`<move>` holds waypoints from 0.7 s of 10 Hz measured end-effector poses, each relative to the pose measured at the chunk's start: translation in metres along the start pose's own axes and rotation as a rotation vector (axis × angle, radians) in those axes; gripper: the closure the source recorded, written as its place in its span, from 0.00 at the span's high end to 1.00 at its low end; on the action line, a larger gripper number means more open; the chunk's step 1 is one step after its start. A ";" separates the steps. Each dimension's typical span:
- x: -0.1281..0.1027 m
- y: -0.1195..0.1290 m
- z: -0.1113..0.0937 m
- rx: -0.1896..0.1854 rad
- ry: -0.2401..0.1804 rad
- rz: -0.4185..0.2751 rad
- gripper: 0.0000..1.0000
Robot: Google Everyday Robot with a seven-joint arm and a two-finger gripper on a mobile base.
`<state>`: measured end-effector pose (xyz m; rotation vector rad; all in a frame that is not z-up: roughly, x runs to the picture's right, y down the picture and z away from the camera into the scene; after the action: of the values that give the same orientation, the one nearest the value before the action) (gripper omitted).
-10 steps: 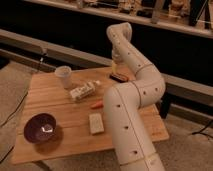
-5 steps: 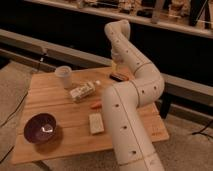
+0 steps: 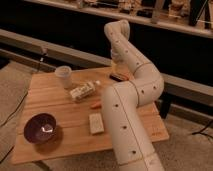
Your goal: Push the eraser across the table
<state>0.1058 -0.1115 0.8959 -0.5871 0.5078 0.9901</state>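
Your gripper [image 3: 116, 65] hangs over the far edge of the table [image 3: 60, 107], well above the eraser [image 3: 118, 77], which lies dark and flat by that far edge. You cannot tell whether the pincer is wide or narrow. 1 pale cup [image 3: 63, 76] stands far left, with 1 carrot [image 3: 95, 105] and 1 pale block [image 3: 95, 123] mid-table. 1 purple bowl [image 3: 40, 128] sits near left.

Items are counted as follows.
- Table [image 3: 54, 102]: one.
- Eraser [image 3: 118, 77]: one.
- Cup [image 3: 64, 76]: one.
- Bottle [image 3: 82, 91]: one.
- Carrot [image 3: 95, 105]: one.
- Pale block [image 3: 95, 123]: one.
- Bowl [image 3: 40, 128]: one.
- Arm [image 3: 137, 87]: one.
- Gripper [image 3: 116, 66]: one, placed at the table's far edge, well above the eraser.
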 end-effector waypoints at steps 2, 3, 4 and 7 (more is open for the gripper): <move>0.000 0.000 0.000 0.000 0.001 0.003 0.65; 0.000 0.002 -0.001 0.001 0.003 0.024 0.65; -0.004 0.009 -0.005 0.004 0.004 0.050 0.65; -0.005 0.011 -0.006 0.006 0.003 0.058 0.65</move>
<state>0.0934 -0.1137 0.8924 -0.5713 0.5330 1.0423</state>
